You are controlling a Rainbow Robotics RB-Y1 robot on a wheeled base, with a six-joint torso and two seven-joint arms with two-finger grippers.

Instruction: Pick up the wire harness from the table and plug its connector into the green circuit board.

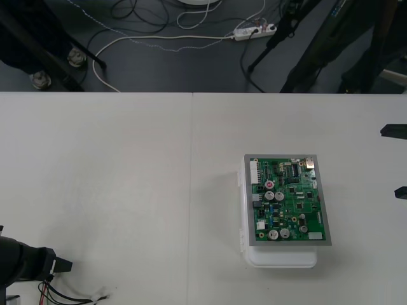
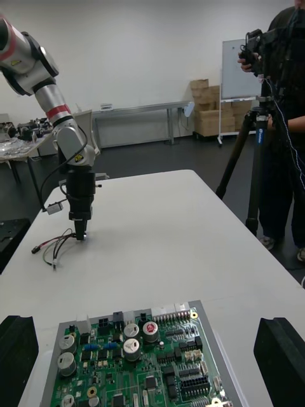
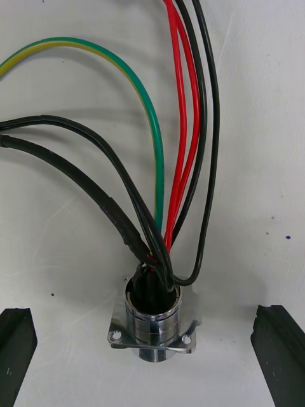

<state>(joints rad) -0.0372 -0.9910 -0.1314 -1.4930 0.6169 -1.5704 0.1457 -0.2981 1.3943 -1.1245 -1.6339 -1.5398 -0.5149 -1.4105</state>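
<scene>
Hovering low over the near-left corner of the table, the left gripper is positioned directly above the wire harness; its 2 fingers stand far apart and hold nothing. The round metal socket lies on the table centred between them, touching neither. The wires (red, black, green) lead out of the socket and away from the gripper; the long axis of the harness therefore crosses the closing line of the jaws at roughly a right angle. The black plug cannot be identified with confidence; it probably lies at the far end of the wires.

Judgement: the step in hand is the pick; closing straight in would clamp the socket body or the wire bundle just behind it, with no sideways correction needed.

The green circuit board sits on its white base on the right half of the table, well apart from the harness; no part of the harness reaches it. The right gripper waits at the right edge, near the board, jaws wide and empty. Of the 2 arms, the left is nearer the harness; the right is nearer the board.
</scene>
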